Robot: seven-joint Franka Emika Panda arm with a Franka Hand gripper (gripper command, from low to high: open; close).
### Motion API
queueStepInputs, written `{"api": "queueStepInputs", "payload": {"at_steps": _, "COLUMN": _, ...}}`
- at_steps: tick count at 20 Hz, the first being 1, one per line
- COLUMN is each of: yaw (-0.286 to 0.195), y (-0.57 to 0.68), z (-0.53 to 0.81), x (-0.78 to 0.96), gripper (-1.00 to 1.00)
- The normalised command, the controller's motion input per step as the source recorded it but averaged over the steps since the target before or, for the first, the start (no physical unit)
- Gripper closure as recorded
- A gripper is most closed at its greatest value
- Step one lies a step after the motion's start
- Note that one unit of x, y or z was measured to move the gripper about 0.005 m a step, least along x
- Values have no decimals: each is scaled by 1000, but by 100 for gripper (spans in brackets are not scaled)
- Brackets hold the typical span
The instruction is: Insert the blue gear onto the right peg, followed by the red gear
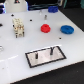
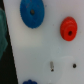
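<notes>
The blue gear [image 1: 66,29] lies flat on the white table at the exterior view's right, and it also shows in the wrist view [image 2: 31,12]. The smaller red gear [image 1: 45,28] [image 2: 68,27] lies just to its left. Nearer the front sits the grey plate [image 1: 45,61] with a black rim. The right peg [image 1: 52,50] stands on it, with a shorter pin [image 1: 37,56] beside it. My gripper [image 1: 19,27] hangs above the table, apart from both gears. Its fingers do not show in either view.
A smaller, darker blue piece [image 1: 52,8] lies at the back of the table. Another blue shape [image 2: 29,81] shows at the wrist view's edge. Small dark marks [image 2: 51,65] dot the table top. A dark table edge [image 2: 5,60] runs along one side.
</notes>
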Motion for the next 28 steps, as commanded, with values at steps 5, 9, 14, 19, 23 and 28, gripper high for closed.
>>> {"api": "queueStepInputs", "payload": {"at_steps": 5, "yaw": 0, "y": 381, "z": -381, "x": -58, "gripper": -100}}
{"api": "queueStepInputs", "payload": {"at_steps": 9, "yaw": 0, "y": 332, "z": -398, "x": -63, "gripper": -100}}
{"api": "queueStepInputs", "payload": {"at_steps": 14, "yaw": 0, "y": 233, "z": -440, "x": -111, "gripper": -100}}
{"api": "queueStepInputs", "payload": {"at_steps": 19, "yaw": 0, "y": -12, "z": -491, "x": -209, "gripper": -100}}
{"api": "queueStepInputs", "payload": {"at_steps": 23, "yaw": 0, "y": -230, "z": -451, "x": -210, "gripper": -100}}
{"api": "queueStepInputs", "payload": {"at_steps": 28, "yaw": 0, "y": -224, "z": -401, "x": -268, "gripper": -100}}
